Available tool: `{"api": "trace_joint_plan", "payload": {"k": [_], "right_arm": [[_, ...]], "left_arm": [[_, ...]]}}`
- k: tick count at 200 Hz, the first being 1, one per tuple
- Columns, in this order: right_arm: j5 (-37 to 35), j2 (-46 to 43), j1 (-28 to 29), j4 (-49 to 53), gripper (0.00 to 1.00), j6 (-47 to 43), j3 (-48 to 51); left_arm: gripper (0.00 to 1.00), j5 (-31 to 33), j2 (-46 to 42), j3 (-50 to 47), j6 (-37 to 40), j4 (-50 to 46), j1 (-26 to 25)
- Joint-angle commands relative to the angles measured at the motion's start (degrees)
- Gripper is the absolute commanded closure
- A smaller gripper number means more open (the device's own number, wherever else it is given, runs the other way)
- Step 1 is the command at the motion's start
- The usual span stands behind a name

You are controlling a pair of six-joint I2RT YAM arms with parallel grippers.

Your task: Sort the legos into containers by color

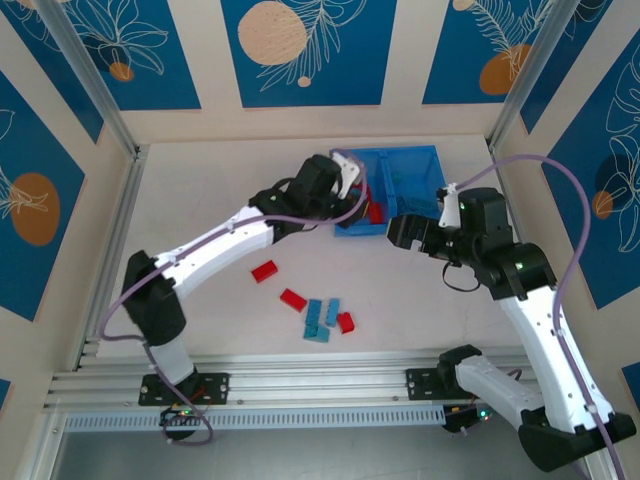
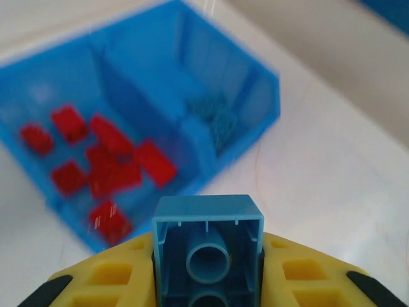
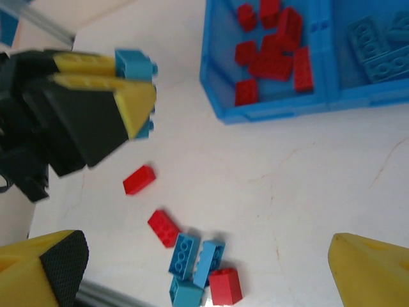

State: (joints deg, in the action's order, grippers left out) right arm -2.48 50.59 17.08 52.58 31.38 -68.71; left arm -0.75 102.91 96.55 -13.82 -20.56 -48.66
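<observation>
The left gripper clamps a light blue lego just beside the bin. An early release risks dropping it among the red legos in the nearer compartment, not the blue one.

You see: bin translucent blue | held brick light blue | bricks in bin red | left fingers yellow, black-tipped | wall panels blue, white leaf outlines, orange discs

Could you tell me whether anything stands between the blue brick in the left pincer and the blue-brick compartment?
Nothing visible blocks it. The held blue brick only has to cross the red-brick compartment and the middle wall first.
</observation>
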Motion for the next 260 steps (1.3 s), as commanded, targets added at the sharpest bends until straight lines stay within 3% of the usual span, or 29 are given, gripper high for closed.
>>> {"api": "trace_joint_plan", "payload": {"k": [1,33,67,80,106,139,156,177,205,217,260], "right_arm": [[-5.20,-2.36,-0.62,-1.86,0.02,4.49,1.67],[-4.38,-4.23,-0.89,-0.49,0.02,6.27,2.55],[-4.19,-6.67,-1.07,0.51,0.02,7.03,3.84],[-4.29,-7.38,-1.00,0.79,0.02,7.12,4.03],[-3.77,-7.99,-1.08,1.38,0.02,7.29,3.58],[-3.85,-8.83,-1.09,1.23,0.02,7.95,4.56],[-3.85,-8.84,-1.08,1.04,0.03,8.10,5.19],[-4.21,-8.84,-1.08,0.77,0.02,7.75,6.23],[-4.28,-8.17,-1.08,0.44,0.03,6.75,8.58],[-2.93,-7.63,-1.03,-0.20,0.04,5.75,9.61],[6.08,-3.18,0.75,-5.14,0.08,3.03,15.63]], "left_arm": [[0.78,-0.20,10.82,9.75,0.23,3.76,-0.12],[0.78,-5.06,29.32,32.93,-1.53,5.45,0.49],[0.76,-4.06,47.28,58.74,-2.89,5.68,0.59],[0.72,-0.95,50.07,60.14,-3.55,10.04,0.52],[0.52,6.45,51.57,60.16,-3.54,14.83,0.50],[0.35,4.12,47.92,60.16,-0.93,15.16,0.00],[0.33,3.43,43.82,59.52,-0.18,11.47,-0.29],[0.33,1.32,34.63,50.89,-0.89,10.59,-0.37],[0.33,-1.08,13.82,18.28,-0.10,29.78,-0.47],[0.33,-1.88,5.86,7.90,1.55,33.62,-0.47],[0.30,-4.45,-19.69,-18.76,15.70,30.11,-0.55]]}}
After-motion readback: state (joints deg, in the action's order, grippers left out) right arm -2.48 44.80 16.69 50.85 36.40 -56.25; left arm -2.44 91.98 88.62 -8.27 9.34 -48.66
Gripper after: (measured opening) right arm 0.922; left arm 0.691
